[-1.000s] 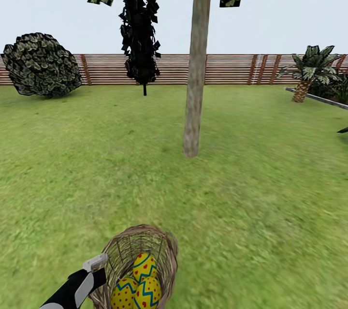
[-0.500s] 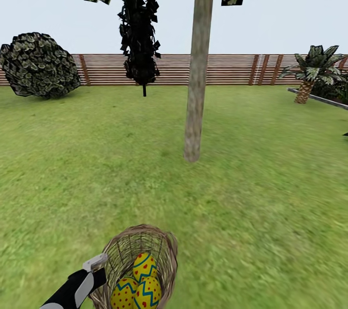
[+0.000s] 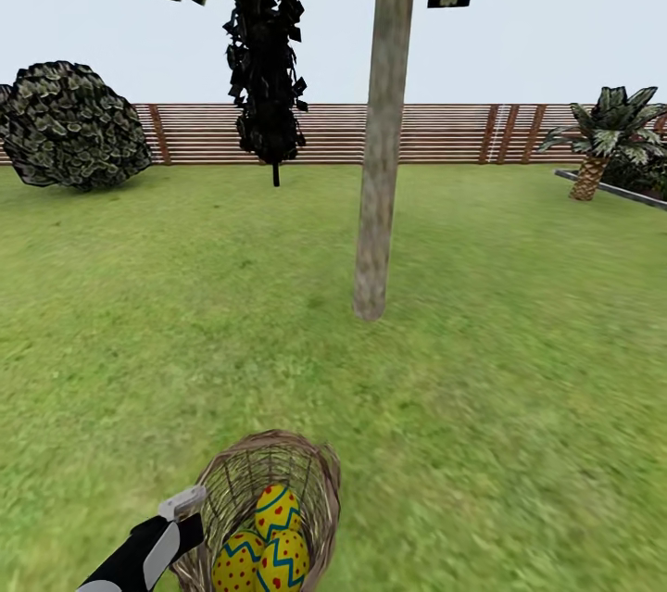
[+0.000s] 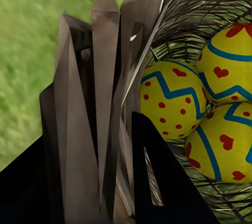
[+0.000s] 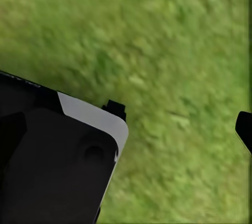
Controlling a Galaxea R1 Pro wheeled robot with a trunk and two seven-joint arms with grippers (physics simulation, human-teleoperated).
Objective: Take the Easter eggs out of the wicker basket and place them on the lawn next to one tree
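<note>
CARRY | left gripper (image 4: pixel 118 145) clamps the rim of the small woven brown-twig basket (image 3: pixel 278 472) | three yellow zigzag-banded eggs (image 3: pixel 264 546) sit inside, just beside its fingers | thick pale grey-brown tree trunk (image 3: pixel 378 166) ahead has drawn closer, drop-off nears | right gripper (image 5: pixel 178 121) spread wide over short green lawn (image 3: pixel 519 370)

Setting: outdoor garden, simulator render. Ground is a wide lawn (image 3: pixel 519 407) of short mottled green grass. A brown horizontal-slat fence (image 3: pixel 435 132) closes the far side under pale sky. Plantings: tree (image 3: pixel 378 203) with thick grey-brown trunk mid-lawn, thin-trunked dark tree (image 3: pixel 269 64), round leafy bush (image 3: pixel 74 124), small palm (image 3: pixel 602 133) by a raised edge
</note>
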